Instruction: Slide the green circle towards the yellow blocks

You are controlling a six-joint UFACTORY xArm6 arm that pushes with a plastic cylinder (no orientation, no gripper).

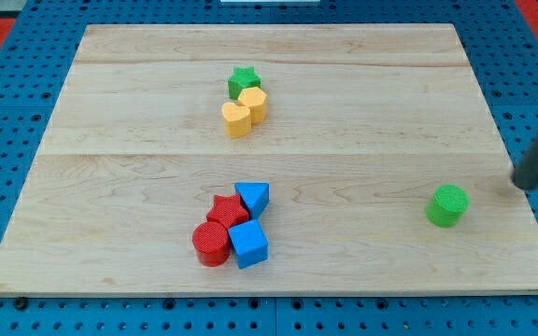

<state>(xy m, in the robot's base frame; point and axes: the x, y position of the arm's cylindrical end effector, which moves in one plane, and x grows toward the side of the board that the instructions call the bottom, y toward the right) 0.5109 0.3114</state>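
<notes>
While the rod comes in from the view's right edge as a dark, blurred matte bar, my tip [521, 184] sits on the board just right of and slightly above the green circle [447, 205], near but apart from it. No pincer on this rig, so no open or closed state to give: just the bare rod end. Green circle is a short ribbed cylinder, alone in the lower right of the wooden board [138, 168], well apart from everything else. Board is pale planks with visible grain and seam lines, resting on a blue perforated table [7, 140]. Upper centre cluster: green star [243, 80] at top, yellow hexagon [253, 104] touching below it, yellow heart [236, 119] touching at lower left. Lower centre cluster, all packed together: blue triangle [253, 197], red star [226, 211], red cylinder [211, 245], blue cube [248, 244]. All blocks show layered printed-plastic texture.
</notes>
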